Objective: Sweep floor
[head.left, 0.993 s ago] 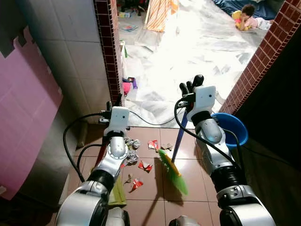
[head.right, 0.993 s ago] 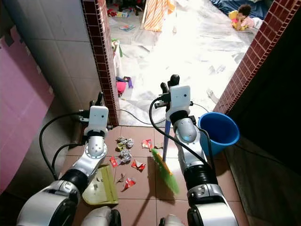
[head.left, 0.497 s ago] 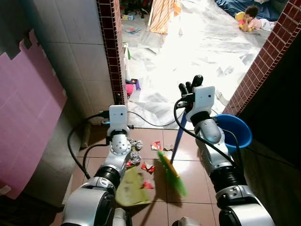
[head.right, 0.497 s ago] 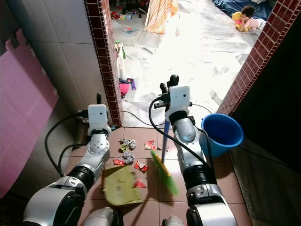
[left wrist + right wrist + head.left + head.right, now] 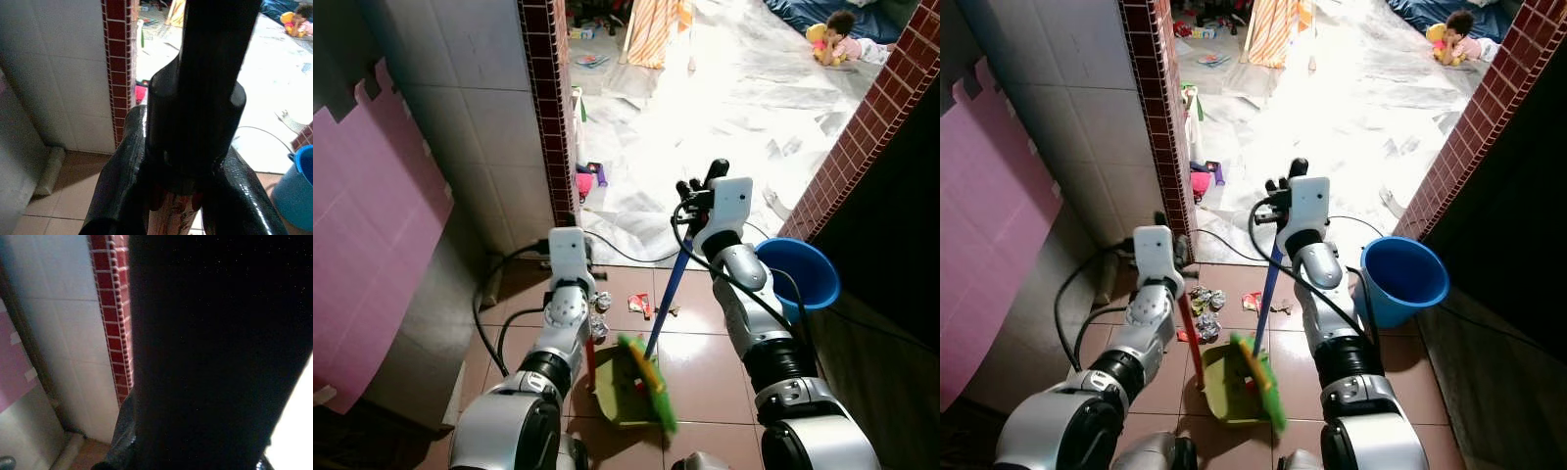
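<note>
Since before, green plastic dustpan (image 5: 1226,382) was drawn under green-bristled blue-handled broom (image 5: 1260,379), catching scraps; left claw (image 5: 1175,257) grips its red handle, right claw (image 5: 1283,186) the broomstick.

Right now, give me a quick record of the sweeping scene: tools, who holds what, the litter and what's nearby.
broom: green bristle head on a blue stick, its head over the dustpan
right gripper: shut on the blue stick's top
dustpan: green pan on the brown tiles, with a red handle
left gripper: shut on the red handle
litter: crumpled scraps on the tiles beyond the pan
bucket: blue, on the robot's right
person: lying on the far floor
</note>
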`<state>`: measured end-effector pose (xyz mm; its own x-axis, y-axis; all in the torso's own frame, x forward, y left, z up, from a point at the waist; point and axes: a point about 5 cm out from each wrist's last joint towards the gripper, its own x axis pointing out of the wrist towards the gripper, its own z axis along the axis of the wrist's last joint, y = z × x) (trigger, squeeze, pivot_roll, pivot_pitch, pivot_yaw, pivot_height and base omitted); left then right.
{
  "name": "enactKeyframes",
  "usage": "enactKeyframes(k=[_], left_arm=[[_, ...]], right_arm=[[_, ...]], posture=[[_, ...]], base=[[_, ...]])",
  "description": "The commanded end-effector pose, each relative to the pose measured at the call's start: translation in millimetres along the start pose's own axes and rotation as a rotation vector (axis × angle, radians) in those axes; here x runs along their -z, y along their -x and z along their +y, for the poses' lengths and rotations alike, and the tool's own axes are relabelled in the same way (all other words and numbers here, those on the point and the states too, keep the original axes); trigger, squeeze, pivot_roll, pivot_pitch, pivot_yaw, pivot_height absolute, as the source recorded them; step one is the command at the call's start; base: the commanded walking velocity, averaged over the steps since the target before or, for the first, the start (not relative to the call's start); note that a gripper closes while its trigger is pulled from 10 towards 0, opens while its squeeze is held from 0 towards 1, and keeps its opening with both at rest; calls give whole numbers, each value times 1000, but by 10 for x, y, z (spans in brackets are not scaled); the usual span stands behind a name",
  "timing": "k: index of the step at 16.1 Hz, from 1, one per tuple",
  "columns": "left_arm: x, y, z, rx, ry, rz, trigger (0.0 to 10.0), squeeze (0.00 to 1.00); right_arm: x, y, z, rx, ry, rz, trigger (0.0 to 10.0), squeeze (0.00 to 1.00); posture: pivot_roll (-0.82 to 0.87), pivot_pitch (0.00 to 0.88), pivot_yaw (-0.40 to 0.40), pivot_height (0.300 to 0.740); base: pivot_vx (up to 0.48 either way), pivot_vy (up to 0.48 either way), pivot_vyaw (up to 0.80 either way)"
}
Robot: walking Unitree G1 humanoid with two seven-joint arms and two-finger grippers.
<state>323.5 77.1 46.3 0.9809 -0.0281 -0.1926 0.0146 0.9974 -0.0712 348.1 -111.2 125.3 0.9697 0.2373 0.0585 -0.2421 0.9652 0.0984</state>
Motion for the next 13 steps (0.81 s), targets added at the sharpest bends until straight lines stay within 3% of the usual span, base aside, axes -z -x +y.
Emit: enactKeyframes(k=[1,4,6,7,9,12,13], left_arm=[[217,105,-119,46,47,102,10000,0],[234,94,-68,37,107,129,10000,0],[329,122,17,-6,175,189,10000,0],[383,139,63,-18,218,222,10000,0],[358,127,40,32,208,211,10000,0],[240,76,-21,126,161,154,10000,0],[173,45,-25,172,180,129,10000,0]], right_arm=[[-91,-77,21,1,-131,0,10000,0],[-256,-143,65,-44,-217,-13,10000,0],[-475,-196,135,-132,-217,-52,10000,0],[-651,-202,182,-209,-104,-116,10000,0],[-783,-182,188,-249,47,-188,10000,0],[-930,-148,69,-206,144,-282,10000,0],[-966,-131,1,-175,168,-301,10000,0]], posture=[[-69,0,-12,740],[-71,0,-11,740],[-74,0,-8,740],[-76,0,-6,740],[-78,0,-6,740],[-78,0,-6,740],[-78,0,-6,740]], base=[[0,0,0],[0,0,0],[0,0,0],[0,0,0],[0,0,0],[0,0,0],[0,0,0]])
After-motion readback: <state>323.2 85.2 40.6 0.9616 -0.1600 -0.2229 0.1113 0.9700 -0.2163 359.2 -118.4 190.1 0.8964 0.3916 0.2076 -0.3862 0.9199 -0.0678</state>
